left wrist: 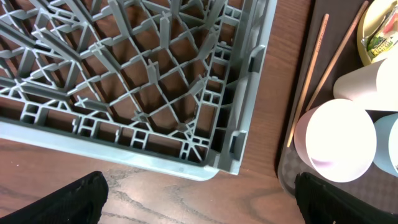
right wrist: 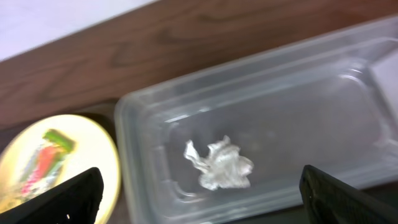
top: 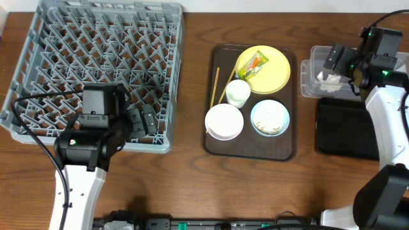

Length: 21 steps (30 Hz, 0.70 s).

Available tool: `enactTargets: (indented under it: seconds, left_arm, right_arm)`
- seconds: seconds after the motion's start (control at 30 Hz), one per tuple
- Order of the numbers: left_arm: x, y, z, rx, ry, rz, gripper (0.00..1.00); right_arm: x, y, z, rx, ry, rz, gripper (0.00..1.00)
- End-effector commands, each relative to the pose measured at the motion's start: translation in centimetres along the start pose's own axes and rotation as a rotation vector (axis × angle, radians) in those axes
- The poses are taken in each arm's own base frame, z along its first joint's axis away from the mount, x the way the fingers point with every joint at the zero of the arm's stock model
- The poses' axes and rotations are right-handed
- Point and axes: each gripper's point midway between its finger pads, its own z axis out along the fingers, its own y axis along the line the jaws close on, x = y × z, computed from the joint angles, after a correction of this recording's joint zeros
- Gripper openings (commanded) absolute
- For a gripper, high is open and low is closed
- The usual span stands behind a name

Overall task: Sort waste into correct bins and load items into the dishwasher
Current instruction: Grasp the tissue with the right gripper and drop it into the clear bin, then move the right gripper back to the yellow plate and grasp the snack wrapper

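While one paper wad (right wrist: 219,165) lies in the tub (right wrist: 298,81) right of the brown tray (top: 220,145), wrapper (top: 254,64), plate (top: 273,75), bowls (top: 223,121), cup (top: 238,93), chopsticks (top: 215,86) sit on it; rack (top: 96,51) unloaded; left gripper (left wrist: 199,202), right gripper (right wrist: 202,202) open, empty.

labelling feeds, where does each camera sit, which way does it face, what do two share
overhead: fixed above the table, looking straight down on dish rack, brown tray, clear tub; left arm, right arm show
left wrist: on the left arm, looking down at the rack's corner and white bowl; its open fingers at bottom corners
right wrist: above the tub, looking down at crumpled paper; its open fingers at bottom corners
shared: both wrist views catch the yellow plate and wrapper
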Motion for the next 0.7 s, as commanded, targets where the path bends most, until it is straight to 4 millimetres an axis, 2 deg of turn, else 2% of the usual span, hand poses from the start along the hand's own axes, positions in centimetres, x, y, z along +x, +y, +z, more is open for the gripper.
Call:
enactTargets:
  seconds: [0.0, 0.07, 0.17, 0.37, 0.53, 0.67]
  left_arm:
    - [-0.6, 0.1, -0.5, -0.01, -0.022, -0.001, 0.99]
    - [-0.6, 0.1, -0.5, -0.01, -0.022, -0.001, 0.98]
    - [-0.6, 0.1, -0.5, -0.01, -0.022, -0.001, 0.99]
    - [-0.6, 0.1, -0.5, -0.01, -0.022, -0.001, 0.99]
    - [-0.6, 0.1, -0.5, -0.01, -0.022, -0.001, 0.99]
    - [-0.6, 0.1, -0.5, -0.009, -0.022, -0.001, 0.99]
  right_arm:
    - [-0.3, 3.6, -0.5, -0.167, -0.001, -0.032, 0.99]
    - [-0.5, 5.6, -0.8, -0.213, -0.019, -0.056, 0.93]
    - [-0.4, 9.5, -1.4, -0.282, -0.052, -0.122, 0.89]
    - [-1.0, 14.8, -3.3, -0.313, -0.114, -0.207, 0.9]
    - [-2.6, 17.7, -5.2, -0.295, -0.173, -0.244, 0.96]
    - [-2.5, 19.6, -4.6, -0.286, -0.143, -0.271, 0.99]
